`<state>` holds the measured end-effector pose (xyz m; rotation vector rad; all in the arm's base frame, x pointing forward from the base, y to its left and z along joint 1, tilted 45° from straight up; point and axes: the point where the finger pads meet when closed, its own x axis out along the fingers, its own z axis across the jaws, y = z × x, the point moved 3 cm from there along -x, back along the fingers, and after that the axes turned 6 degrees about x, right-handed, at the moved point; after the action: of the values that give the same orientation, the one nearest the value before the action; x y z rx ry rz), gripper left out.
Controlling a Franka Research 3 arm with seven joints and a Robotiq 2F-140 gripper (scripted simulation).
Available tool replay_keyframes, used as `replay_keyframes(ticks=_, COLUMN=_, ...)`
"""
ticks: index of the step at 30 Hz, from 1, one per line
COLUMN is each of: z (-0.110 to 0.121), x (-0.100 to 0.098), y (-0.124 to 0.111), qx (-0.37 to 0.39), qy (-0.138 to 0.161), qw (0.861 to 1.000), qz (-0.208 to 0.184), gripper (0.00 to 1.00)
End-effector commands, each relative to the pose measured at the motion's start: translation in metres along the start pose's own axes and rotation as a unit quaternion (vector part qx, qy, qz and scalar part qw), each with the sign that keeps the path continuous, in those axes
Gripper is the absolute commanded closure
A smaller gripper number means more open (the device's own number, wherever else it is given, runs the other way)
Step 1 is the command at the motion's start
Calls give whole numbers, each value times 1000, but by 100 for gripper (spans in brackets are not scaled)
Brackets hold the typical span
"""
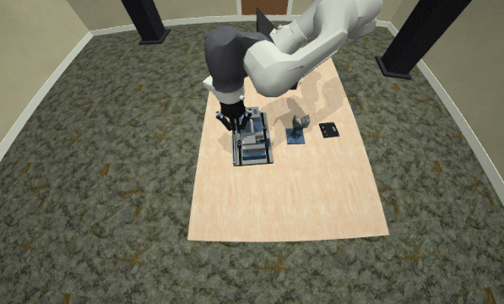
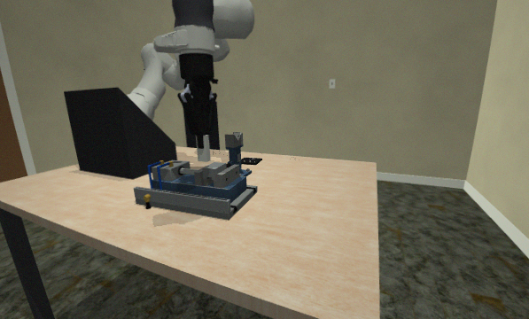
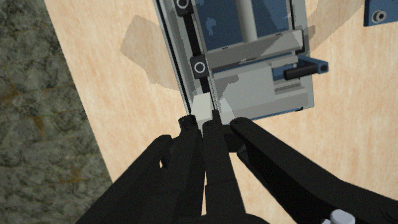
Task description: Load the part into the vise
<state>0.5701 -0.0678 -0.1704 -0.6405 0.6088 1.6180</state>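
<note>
The vise (image 1: 252, 139) stands on the table, left of centre. A light grey block, the part (image 3: 247, 90), is held in my gripper above the vise. The part also shows in the exterior view (image 2: 213, 170). My gripper (image 3: 205, 106) is shut with the part between its fingers. It points straight down over the vise's left rail and hangs a little above the vise in the exterior view (image 2: 203, 152).
The V-block (image 1: 299, 124) on its blue base stands right of the vise, with nothing in it. The black infeed plate (image 1: 329, 129) lies further right, bare. A black slanted box (image 2: 113, 133) stands at the back of the table.
</note>
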Motion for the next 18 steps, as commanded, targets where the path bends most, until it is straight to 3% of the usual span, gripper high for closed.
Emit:
replay_keyframes(ticks=1, z=-1, x=6, y=-1, qx=-1, qy=1, qw=1000, qz=-2, gripper=100)
replay_keyframes(ticks=18, z=-1, x=19, y=-1, qx=-1, qy=1, qw=1000, qz=-2, gripper=100)
